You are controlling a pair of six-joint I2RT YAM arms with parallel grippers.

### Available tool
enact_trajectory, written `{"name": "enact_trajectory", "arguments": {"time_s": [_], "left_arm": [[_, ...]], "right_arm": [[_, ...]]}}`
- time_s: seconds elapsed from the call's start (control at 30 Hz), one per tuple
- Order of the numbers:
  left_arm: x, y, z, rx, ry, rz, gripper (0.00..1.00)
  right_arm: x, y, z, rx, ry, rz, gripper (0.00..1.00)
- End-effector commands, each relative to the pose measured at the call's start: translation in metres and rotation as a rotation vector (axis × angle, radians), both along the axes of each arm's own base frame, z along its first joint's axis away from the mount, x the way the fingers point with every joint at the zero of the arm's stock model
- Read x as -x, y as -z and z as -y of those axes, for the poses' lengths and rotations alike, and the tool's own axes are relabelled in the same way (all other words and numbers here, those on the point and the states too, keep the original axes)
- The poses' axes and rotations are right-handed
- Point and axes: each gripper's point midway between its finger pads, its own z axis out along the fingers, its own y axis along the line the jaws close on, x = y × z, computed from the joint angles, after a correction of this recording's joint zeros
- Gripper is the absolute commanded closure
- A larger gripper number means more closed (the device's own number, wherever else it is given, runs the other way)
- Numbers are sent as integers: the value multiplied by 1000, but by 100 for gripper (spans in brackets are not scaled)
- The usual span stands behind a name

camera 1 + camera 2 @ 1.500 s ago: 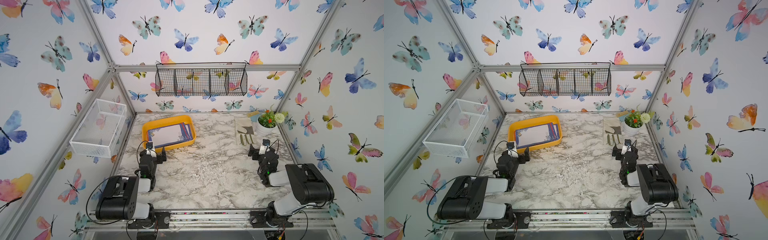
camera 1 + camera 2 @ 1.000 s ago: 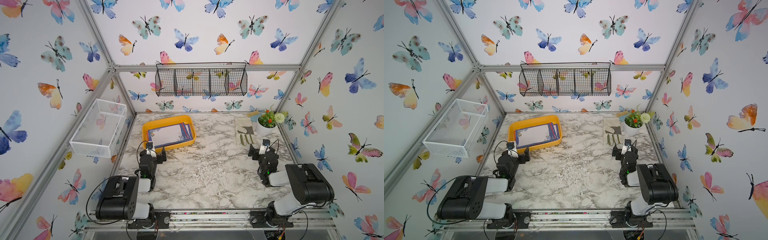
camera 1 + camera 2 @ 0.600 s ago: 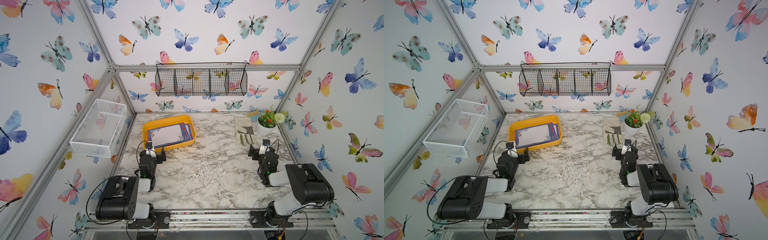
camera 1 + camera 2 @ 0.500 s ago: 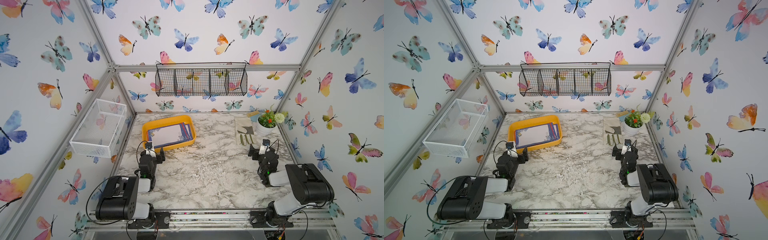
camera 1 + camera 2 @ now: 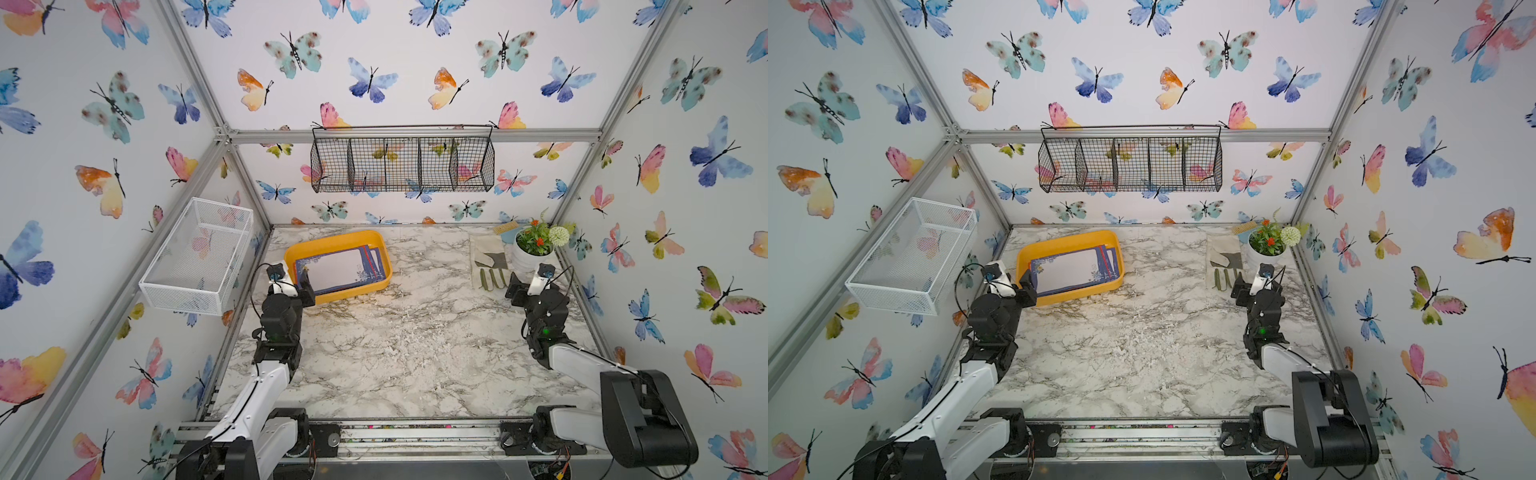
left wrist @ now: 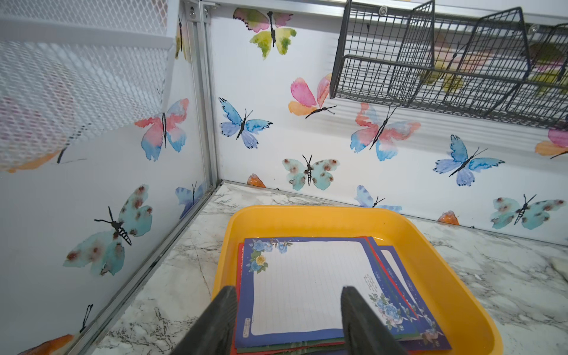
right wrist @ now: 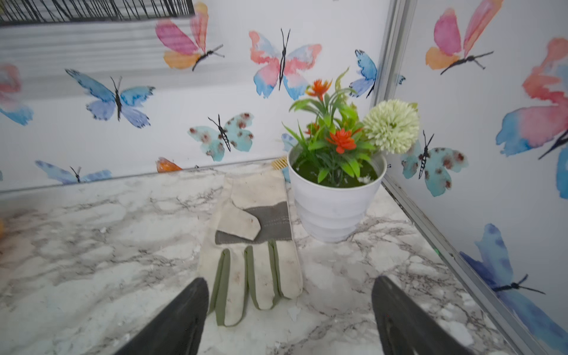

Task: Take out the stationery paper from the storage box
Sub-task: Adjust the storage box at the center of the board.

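Observation:
The storage box [image 5: 332,239] [image 5: 1067,241] [image 6: 307,215], a shallow yellow-orange tray, lies at the back left of the marble table. Inside it is the stationery paper [image 5: 336,270] [image 5: 1067,268] [image 6: 307,282], a fanned stack with a blue-bordered lined sheet on top and red and green edges below. My left gripper [image 5: 299,286] [image 5: 1025,286] [image 6: 289,295] hovers partly open, high up and still short of the box, with nothing between its fingers. My right gripper [image 5: 519,291] [image 5: 1239,291] [image 7: 290,281] is open at the right, just short of a glove's fingertips, holding nothing.
A cream and grey work glove [image 5: 486,266] [image 7: 252,246] lies flat beside a white flower pot [image 5: 532,257] [image 7: 335,209] at the back right. A white mesh basket [image 5: 199,253] hangs on the left wall, close above the left arm. A black wire basket [image 5: 403,162] hangs on the back wall.
Both arms have raised their grippers. The left gripper is still short of the box and its jaws have narrowed. The right jaws have narrowed a little.

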Motion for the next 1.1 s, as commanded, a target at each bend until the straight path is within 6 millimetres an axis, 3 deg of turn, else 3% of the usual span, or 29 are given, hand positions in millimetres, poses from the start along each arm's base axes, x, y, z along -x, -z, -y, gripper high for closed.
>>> {"name": "enact_trajectory", "arguments": {"time_s": [0.0, 0.1, 0.17, 0.3, 0.43, 0.67, 0.73, 0.9, 1.07], "left_arm": [[-12, 8, 2, 68, -13, -174, 49], [-26, 7, 1, 92, -35, -306, 51], [-38, -1, 14, 99, 36, -346, 57], [-59, -12, 41, 122, 187, -390, 87], [-72, 2, 49, 98, 232, -470, 100], [-87, 56, 32, 39, 144, -636, 100], [-92, 71, 30, 32, 135, -677, 100], [-100, 109, 27, 8, 117, -794, 100], [-98, 131, 29, 17, 120, -869, 100]], "right_arm": [[11, 24, -20, -118, -94, -152, 20], [16, 23, -43, -188, -190, -208, 24], [19, 21, -60, -208, -243, -242, 26], [29, 11, -100, -221, -353, -278, 27], [44, 2, -146, -221, -474, -295, 29], [58, 7, -228, -206, -658, -364, 41], [59, 15, -249, -199, -697, -400, 49], [54, 32, -287, -206, -757, -464, 69], [47, 47, -323, -203, -812, -532, 71]]}}
